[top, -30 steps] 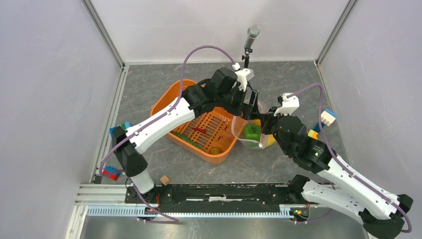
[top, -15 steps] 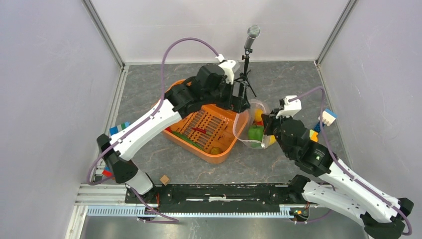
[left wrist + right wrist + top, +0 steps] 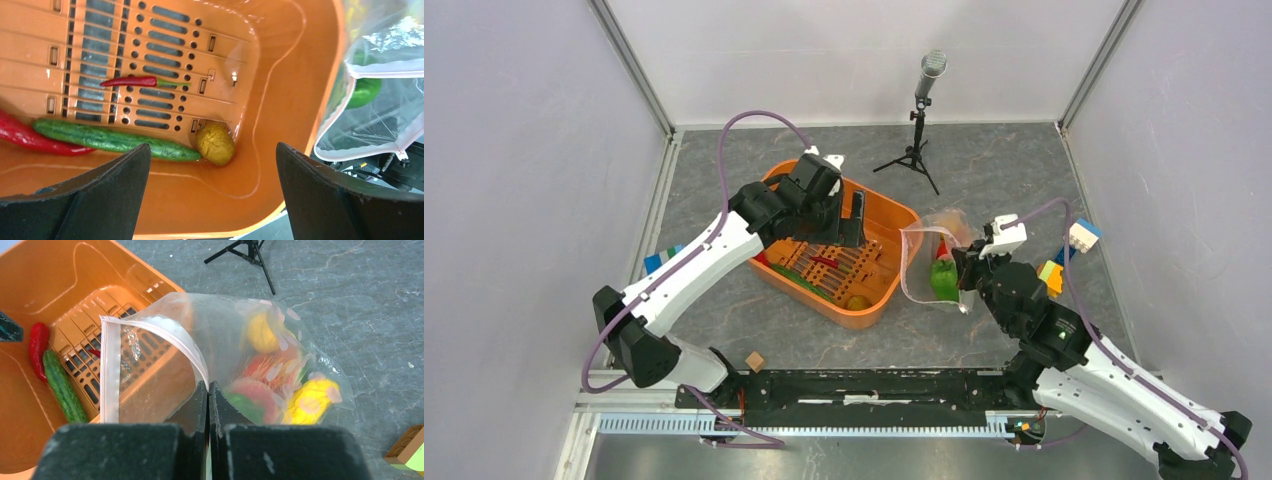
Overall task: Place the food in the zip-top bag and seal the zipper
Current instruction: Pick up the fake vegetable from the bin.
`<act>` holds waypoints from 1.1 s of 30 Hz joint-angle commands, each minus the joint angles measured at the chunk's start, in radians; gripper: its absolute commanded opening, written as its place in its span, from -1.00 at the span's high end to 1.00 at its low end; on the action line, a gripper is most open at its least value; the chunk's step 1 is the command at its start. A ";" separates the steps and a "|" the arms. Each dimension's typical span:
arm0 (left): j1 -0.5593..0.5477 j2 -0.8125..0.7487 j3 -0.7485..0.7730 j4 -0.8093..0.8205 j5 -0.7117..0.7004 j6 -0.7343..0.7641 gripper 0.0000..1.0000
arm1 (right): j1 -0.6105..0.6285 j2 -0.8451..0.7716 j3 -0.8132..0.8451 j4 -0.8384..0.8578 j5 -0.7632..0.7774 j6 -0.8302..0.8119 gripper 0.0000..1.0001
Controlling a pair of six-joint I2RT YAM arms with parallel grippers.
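Note:
The zip-top bag (image 3: 932, 262) lies right of the orange basket (image 3: 879, 305), its mouth open toward the basket. It holds a green pepper (image 3: 942, 281) and red and yellow pieces (image 3: 312, 395). My right gripper (image 3: 207, 386) is shut on the bag's mouth edge, next to the white zipper strip (image 3: 110, 371). My left gripper (image 3: 212, 195) is open and empty above the basket floor. Below it lie a cucumber (image 3: 115, 140), a red pepper (image 3: 25, 136), a small red chili (image 3: 131, 81) and a yellow-brown lump (image 3: 215, 144).
A microphone on a tripod (image 3: 919, 118) stands behind the bag. Building blocks lie at the right (image 3: 1081, 235) and at the left (image 3: 664, 258). A small wooden cube (image 3: 755, 361) sits by the near rail.
My left gripper has left the bag's mouth and swung left over the basket, open. The bag has moved slightly nearer with my right gripper.

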 commanded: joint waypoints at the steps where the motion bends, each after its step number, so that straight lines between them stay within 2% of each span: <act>1: 0.040 0.008 -0.007 -0.062 -0.005 -0.091 -0.96 | -0.003 0.029 0.001 0.001 -0.018 -0.034 1.00; 7: 0.088 0.109 -0.047 -0.030 0.075 -0.157 -0.76 | -0.003 0.025 -0.038 0.034 0.002 -0.087 1.00; 12: 0.114 0.193 -0.038 -0.021 0.073 -0.231 -0.59 | -0.002 0.043 -0.049 0.041 0.018 -0.111 1.00; 17: 0.120 0.232 -0.060 0.025 0.073 -0.372 -0.45 | -0.005 0.057 -0.040 0.043 0.035 -0.135 1.00; 20: 0.120 0.216 -0.136 0.069 0.055 -0.502 -0.22 | -0.008 0.048 -0.045 0.041 0.034 -0.135 1.00; 22: 0.120 0.200 -0.214 0.130 0.062 -0.579 -0.20 | -0.009 0.043 -0.049 0.044 0.035 -0.123 1.00; 25: 0.120 0.206 -0.252 0.147 0.035 -0.651 -0.20 | -0.009 0.035 -0.047 0.042 0.043 -0.110 1.00; 33: 0.122 0.289 -0.124 0.082 -0.153 -0.710 -0.35 | -0.010 0.032 -0.034 0.040 0.037 -0.121 1.00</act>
